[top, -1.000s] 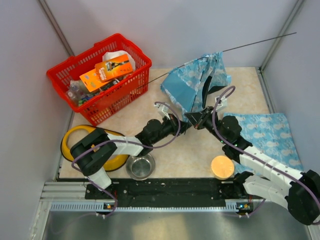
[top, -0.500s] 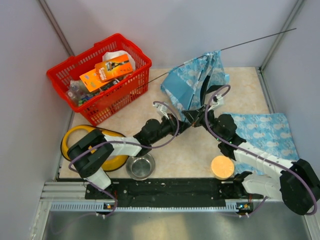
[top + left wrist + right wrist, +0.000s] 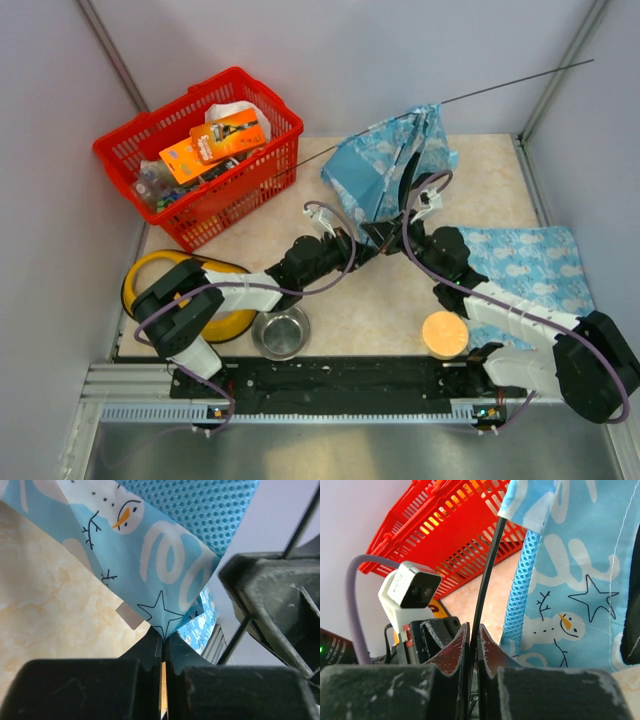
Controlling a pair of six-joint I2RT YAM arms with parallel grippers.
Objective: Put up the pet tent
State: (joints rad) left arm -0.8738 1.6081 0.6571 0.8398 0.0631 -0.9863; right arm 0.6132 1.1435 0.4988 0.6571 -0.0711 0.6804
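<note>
1. My left arm reaches from the lower left of the frame toward the centre. My left claw (image 3: pixel 358 251) sits at the lower edge of the pet tent (image 3: pixel 380 170).
2. My right arm comes in from the lower right. My right claw (image 3: pixel 388 236) meets that same edge, just beside the left one.
3. My claws are too small here to tell how the jaws stand.
4. The tent is a crumpled heap at upper centre. A thin dark pole (image 3: pixel 510 88) runs from it toward the upper right corner.
5. A red basket (image 3: pixel 235 190) full of packets stands at upper left.
6. A flat blue printed mat (image 3: pixel 540 265) lies at right.
7. Along the bottom are a yellow dish (image 3: pixel 150 275), a steel bowl (image 3: pixel 281 333) and an orange disc (image 3: pixel 445 334).
</note>
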